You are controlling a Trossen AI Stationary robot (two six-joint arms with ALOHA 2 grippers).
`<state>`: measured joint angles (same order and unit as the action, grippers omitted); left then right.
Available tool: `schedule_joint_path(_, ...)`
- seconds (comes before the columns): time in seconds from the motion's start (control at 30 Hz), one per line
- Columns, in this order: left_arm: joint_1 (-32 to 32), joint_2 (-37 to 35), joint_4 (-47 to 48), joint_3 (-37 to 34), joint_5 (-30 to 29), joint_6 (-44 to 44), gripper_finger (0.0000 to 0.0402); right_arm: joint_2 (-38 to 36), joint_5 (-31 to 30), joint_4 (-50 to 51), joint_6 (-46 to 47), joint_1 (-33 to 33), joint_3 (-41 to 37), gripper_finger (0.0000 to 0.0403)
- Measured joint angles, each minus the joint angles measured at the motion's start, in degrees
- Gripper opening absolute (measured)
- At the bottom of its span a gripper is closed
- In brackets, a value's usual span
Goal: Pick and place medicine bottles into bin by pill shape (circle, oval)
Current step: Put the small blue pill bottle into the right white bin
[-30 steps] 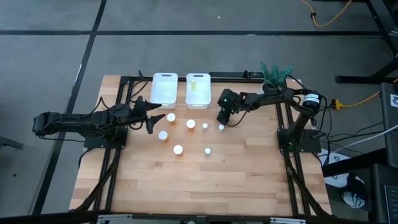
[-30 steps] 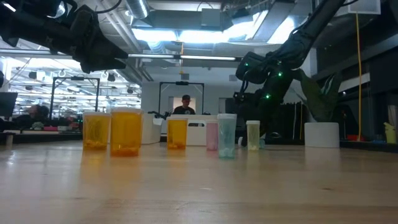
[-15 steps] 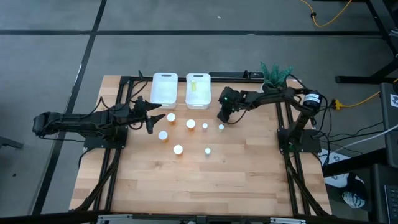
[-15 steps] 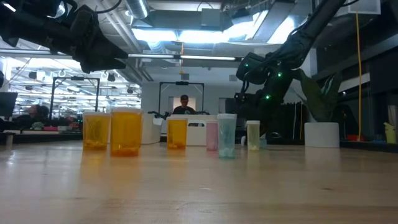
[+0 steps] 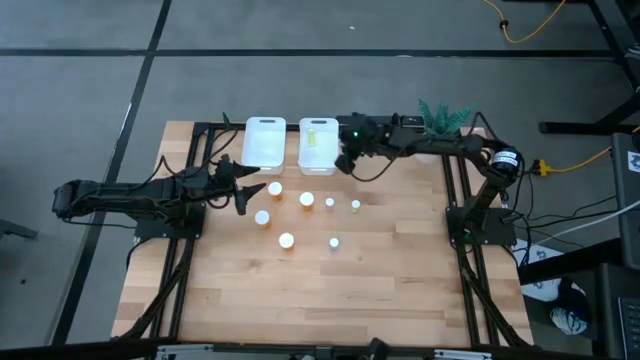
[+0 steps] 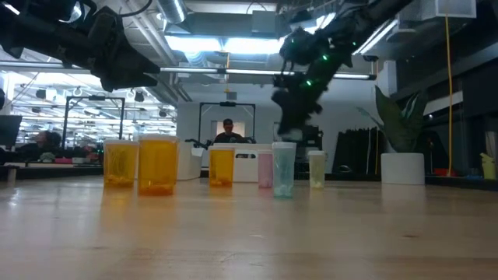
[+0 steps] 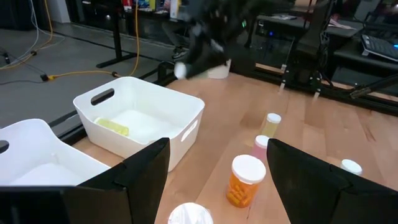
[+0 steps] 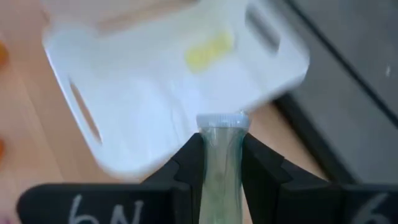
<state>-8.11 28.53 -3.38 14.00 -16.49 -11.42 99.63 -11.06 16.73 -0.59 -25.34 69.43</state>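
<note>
Bottles (image 5: 286,240) seemingly crowd table (image 5: 400,290) before bins (image 5: 264,142).

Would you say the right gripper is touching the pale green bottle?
Touching: the right wrist view shows the right gripper with both fingers pressed against the pale green bottle, carried above the white bin.

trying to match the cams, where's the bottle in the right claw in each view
High view: hidden under the right claw, at the right bin's right edge.
Low view: cannot make it out under the raised dark arm.
Left wrist view: white-capped blur beyond the bin.
Right wrist view: pale green bottle between the fingers, over the bin.
Shared landmark: yellow bottle lying in that bin.
</note>
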Motion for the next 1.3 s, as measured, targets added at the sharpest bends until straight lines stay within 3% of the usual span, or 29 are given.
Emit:
schedule_joint_path(0.1, -0.01, 0.01, 0.0, 0.0, -0.02, 0.0, 0.026, -0.06, 1.5, -6.53, -1.61, 0.0, 1.49, 0.0085)
schedule_joint_path(0.2, 0.0, 0.0, 0.0, 0.0, -0.02, 0.0, 0.026, -0.08, 6.84, -17.73, -2.57, 0.0, 0.7, 0.0085)
schedule_joint_path(0.33, -0.01, 0.0, 0.0, 0.0, -0.03, 0.0, 0.026, -0.09, 12.5, -34.68, 0.16, 0.0, -4.19, 0.0085)
schedule_joint_path(0.5, 0.01, 0.02, 0.0, 0.0, -0.02, 0.01, 0.026, 0.39, 12.7, -49.11, 5.55, 0.02, -12.16, 0.0085)
schedule_joint_path(0.67, -0.01, 0.0, -0.04, 0.0, -0.04, 0.0, 0.026, 1.58, 11.05, -53.27, 9.47, 0.05, -17.16, 0.0085)
schedule_joint_path(0.8, 0.0, 0.01, -0.04, 0.0, -0.12, 0.0, 0.026, 1.62, 7.8, -53.1, 10.72, 0.07, -17.37, 0.0085)
schedule_joint_path(1.3, 0.0, 0.02, -0.06, 0.0, -0.65, 0.0, 0.026, 3.02, 5.87, -54.71, 10.54, 0.07, -17.35, 0.0085)
